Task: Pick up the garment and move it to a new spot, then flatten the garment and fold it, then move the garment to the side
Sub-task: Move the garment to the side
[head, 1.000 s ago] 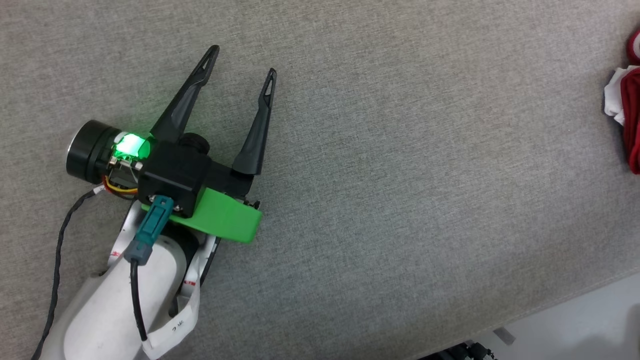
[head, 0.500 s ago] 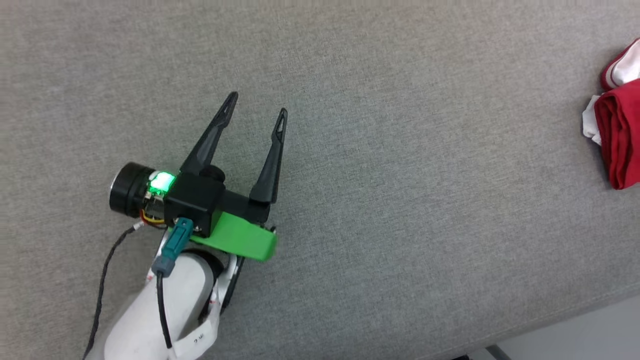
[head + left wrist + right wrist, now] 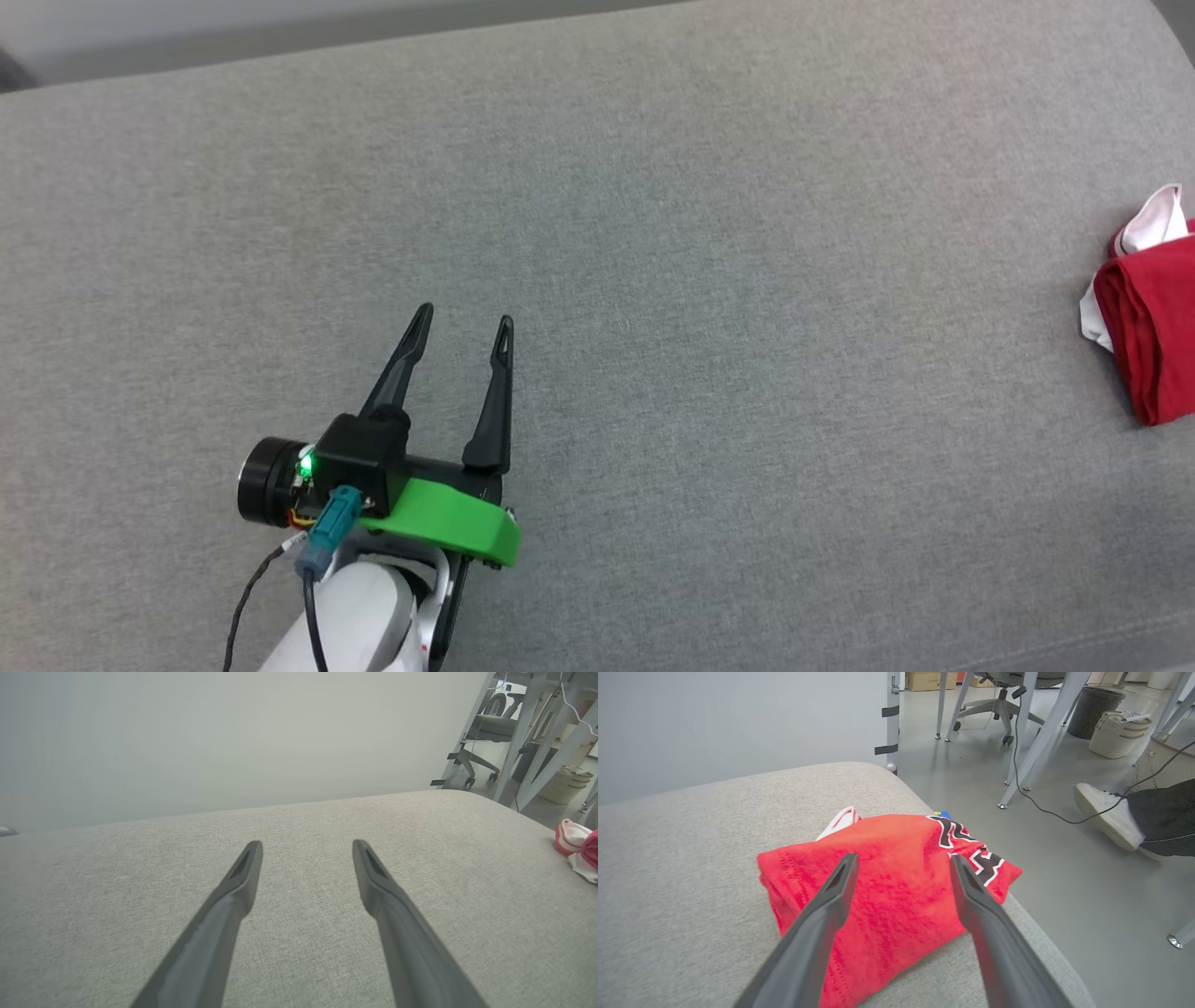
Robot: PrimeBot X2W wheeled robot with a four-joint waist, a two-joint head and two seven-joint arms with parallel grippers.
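Red fabric, folded into a thick packet, is the garment [image 3: 887,891]. It lies right under and ahead of my right gripper [image 3: 903,857], near the rounded end of the grey padded surface [image 3: 682,858]. That gripper's two dark fingers stand spread wide, their tips over the red cloth; I cannot tell whether they touch it. Black numerals with white outlines show on the packet's far side, beyond my right-hand finger, and a bit of white sleeve with red trim pokes out past its far edge. Off to the right of this gripper, past the surface's end, a person's white shoe [image 3: 1106,812] rests on the floor, with a woven basket [image 3: 1118,735] farther off.

My left gripper [image 3: 465,318] is well apart from the garment, which sits far off to its right at the surface's edge. Its fingers are spread as well, with grey cloth showing between them, and they point across the surface toward a pale wall [image 3: 233,732].
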